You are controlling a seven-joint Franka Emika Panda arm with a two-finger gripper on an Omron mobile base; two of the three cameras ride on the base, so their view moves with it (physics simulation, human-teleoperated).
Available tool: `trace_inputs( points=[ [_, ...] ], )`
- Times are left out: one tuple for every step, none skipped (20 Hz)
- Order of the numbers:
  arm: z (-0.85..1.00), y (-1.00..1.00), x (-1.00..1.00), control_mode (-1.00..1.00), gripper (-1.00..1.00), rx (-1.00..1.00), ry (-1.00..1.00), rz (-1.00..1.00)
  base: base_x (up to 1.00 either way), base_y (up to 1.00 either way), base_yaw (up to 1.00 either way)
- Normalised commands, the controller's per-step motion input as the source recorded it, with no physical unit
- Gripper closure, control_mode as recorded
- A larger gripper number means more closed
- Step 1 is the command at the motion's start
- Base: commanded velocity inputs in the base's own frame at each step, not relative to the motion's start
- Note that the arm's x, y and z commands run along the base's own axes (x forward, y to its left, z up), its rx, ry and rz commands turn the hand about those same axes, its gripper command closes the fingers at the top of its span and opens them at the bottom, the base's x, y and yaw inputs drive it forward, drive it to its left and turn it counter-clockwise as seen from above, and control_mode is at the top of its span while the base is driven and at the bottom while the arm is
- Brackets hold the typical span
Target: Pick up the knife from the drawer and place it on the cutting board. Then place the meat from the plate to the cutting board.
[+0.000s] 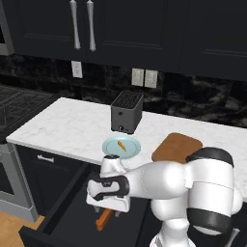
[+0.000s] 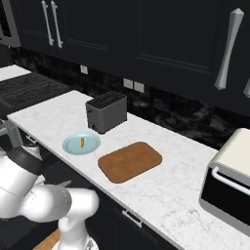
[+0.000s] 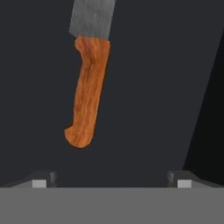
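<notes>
The knife point(image 3: 87, 94) lies on the dark floor of the open drawer point(image 1: 52, 214), its orange handle toward me and its grey blade point(image 3: 92, 17) running off the top of the hand view. My gripper point(image 3: 112, 180) hangs open just above and short of the handle's end, holding nothing. From the left base view the hand point(image 1: 108, 193) hovers over the drawer, with the knife's handle point(image 1: 102, 221) showing beneath it. On the counter, the pale blue plate point(image 1: 120, 146) carries the small orange meat point(image 1: 121, 144). The brown cutting board point(image 1: 176, 147) lies bare to its right.
A dark toaster point(image 1: 127, 112) stands behind the plate. A stove point(image 1: 19, 103) sits to the left of the white counter point(image 1: 67, 128). A pale appliance with a dark door point(image 2: 229, 180) stands at the counter's right end. Black cabinets hang above.
</notes>
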Motion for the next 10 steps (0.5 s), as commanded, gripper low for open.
trace_inputs(
  points=[
    [-0.04,0.22,0.45,-1.00,-1.00,-0.05,0.00,0.00,0.00,0.00,0.00],
    [-0.06,0.17,0.39,-1.00,-1.00,-0.05,0.00,0.00,0.00,0.00,0.00],
    [-0.11,0.14,0.29,-1.00,-1.00,-0.07,0.00,0.00,0.00,0.00,0.00],
    [-0.15,0.23,0.31,-1.00,-1.00,-0.08,0.00,0.00,0.00,0.00,0.00],
    [-0.14,0.22,0.30,-1.00,-1.00,-0.07,0.00,0.00,0.00,0.00,0.00],
    [-0.16,0.19,0.27,-1.00,-1.00,-0.06,0.00,0.00,0.00,0.00,0.00],
    [-0.16,0.19,0.24,-1.00,-1.00,-0.06,0.00,0.00,0.00,0.00,0.00],
    [-0.19,0.27,0.28,-1.00,-1.00,-0.06,0.00,0.00,0.00,0.00,0.00],
    [-0.21,0.21,0.24,-1.00,-1.00,-0.05,0.00,0.00,0.00,0.00,0.00],
    [-0.24,0.16,0.13,-1.00,-1.00,-0.05,0.00,0.00,0.00,0.00,0.00]
  ],
)
